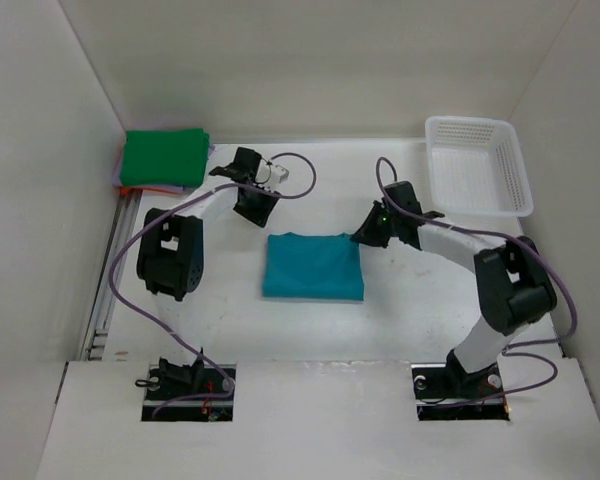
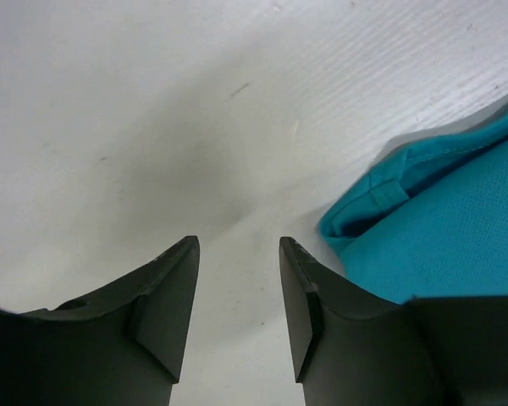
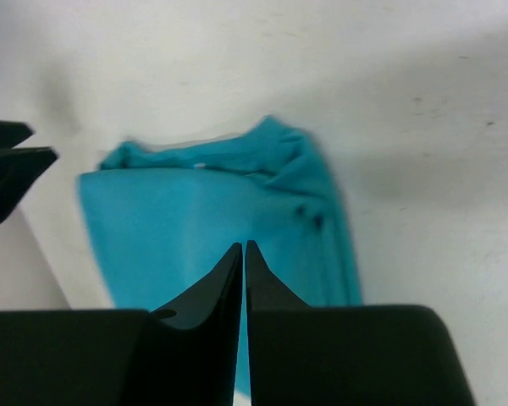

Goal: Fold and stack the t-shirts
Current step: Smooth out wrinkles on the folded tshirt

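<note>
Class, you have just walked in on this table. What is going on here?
Two robot arms are working through a batch of t-shirts. A teal t-shirt lies folded in the middle of the table, and neither arm holds it. The left gripper is open and empty beside its far left corner. The right gripper is shut on nothing, over the shirt's right side. A green t-shirt lies folded on top of others in the far left corner. A white basket sits far right.

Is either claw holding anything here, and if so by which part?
Nothing is held. The left claw stands open over the table beside the teal t-shirt; the right claw is shut, empty, over it.
</note>
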